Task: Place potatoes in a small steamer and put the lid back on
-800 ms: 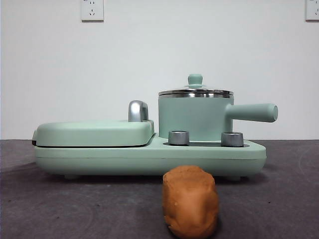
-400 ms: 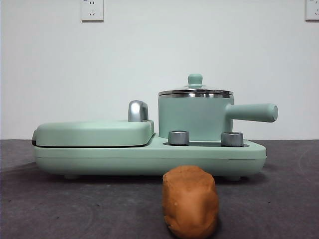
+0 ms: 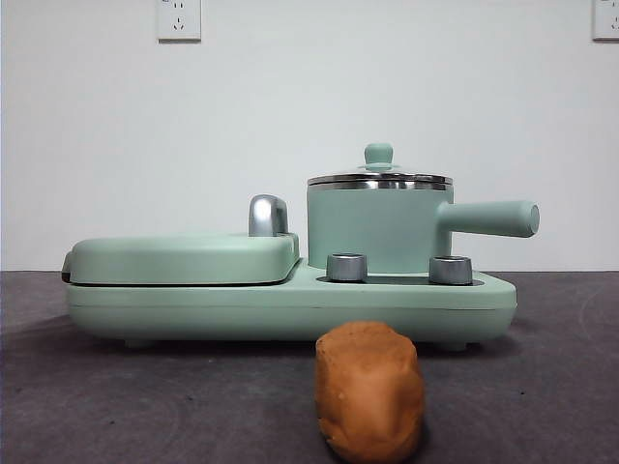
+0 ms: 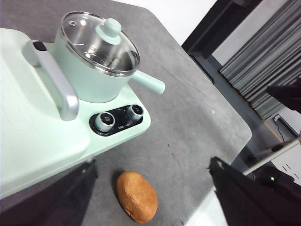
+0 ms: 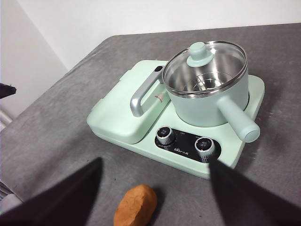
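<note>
While both pincers hung released, potato lay nearside of lidded steamer, long axis near-to-far; neither arm discernibly nearer.

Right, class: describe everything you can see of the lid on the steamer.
The lid is round and nearly flat, a clear glass pane in a shiny steel rim, with a small mint-green knob at its centre. It sits level and closed on the steamer, its rim resting on the pot's steel rim all round. Through the glass, the bare steel inside of the pot shows. Nothing else touches it; neither gripper is near.
</note>
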Robot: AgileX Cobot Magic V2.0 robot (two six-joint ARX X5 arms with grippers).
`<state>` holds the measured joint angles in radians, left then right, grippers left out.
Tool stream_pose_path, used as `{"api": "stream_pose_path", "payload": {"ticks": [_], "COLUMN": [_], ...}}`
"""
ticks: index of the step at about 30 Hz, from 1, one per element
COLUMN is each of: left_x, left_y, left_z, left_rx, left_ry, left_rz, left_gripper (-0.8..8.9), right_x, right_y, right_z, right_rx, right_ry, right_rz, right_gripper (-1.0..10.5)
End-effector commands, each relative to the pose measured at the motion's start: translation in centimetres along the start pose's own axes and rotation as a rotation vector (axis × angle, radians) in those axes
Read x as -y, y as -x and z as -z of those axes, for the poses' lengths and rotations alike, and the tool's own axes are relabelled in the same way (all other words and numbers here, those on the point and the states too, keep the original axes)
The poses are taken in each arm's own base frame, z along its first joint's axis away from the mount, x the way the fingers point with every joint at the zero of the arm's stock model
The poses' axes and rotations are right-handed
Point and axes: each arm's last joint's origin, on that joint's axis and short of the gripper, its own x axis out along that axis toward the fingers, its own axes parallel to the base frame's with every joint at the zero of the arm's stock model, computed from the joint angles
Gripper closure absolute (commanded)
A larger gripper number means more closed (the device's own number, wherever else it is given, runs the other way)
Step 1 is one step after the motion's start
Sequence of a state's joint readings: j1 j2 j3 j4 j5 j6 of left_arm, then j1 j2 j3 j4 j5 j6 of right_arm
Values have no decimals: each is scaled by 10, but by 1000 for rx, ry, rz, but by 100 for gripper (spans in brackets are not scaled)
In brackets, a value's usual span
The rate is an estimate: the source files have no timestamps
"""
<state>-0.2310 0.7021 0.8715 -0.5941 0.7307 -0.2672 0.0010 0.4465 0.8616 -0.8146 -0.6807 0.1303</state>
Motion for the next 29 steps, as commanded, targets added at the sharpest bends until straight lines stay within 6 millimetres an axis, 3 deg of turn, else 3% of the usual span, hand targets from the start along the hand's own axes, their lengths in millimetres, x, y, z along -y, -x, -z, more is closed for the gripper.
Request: {"api": "stream_pose_path", "payload": {"ticks": [1, 8, 13, 21, 29], "left_x": [3, 0, -3, -1, 12], "left_y": [-1, -16, -33, -74, -131], "left_z": [-6, -11, -21, -57, -103], "left_rx": [8, -16, -64, -119, -168], "left_ry": [-44, -50, -38, -97, -244], "left_rz": [19, 54, 69, -1, -68], "left_gripper": [396, 366, 366, 367, 367], "right_x": [-2, -2, -2, -2, -2], "right_y": [2, 2, 2, 2, 2], "right_z": [-4, -4, -4, -4, -4], "right_rx": [13, 14, 13, 13, 14], "right_ry": [23, 22, 19, 18, 15], "right_rz": [-4, -4, -4, -4, -3], "right_gripper": [501, 416, 415, 416, 416]}}
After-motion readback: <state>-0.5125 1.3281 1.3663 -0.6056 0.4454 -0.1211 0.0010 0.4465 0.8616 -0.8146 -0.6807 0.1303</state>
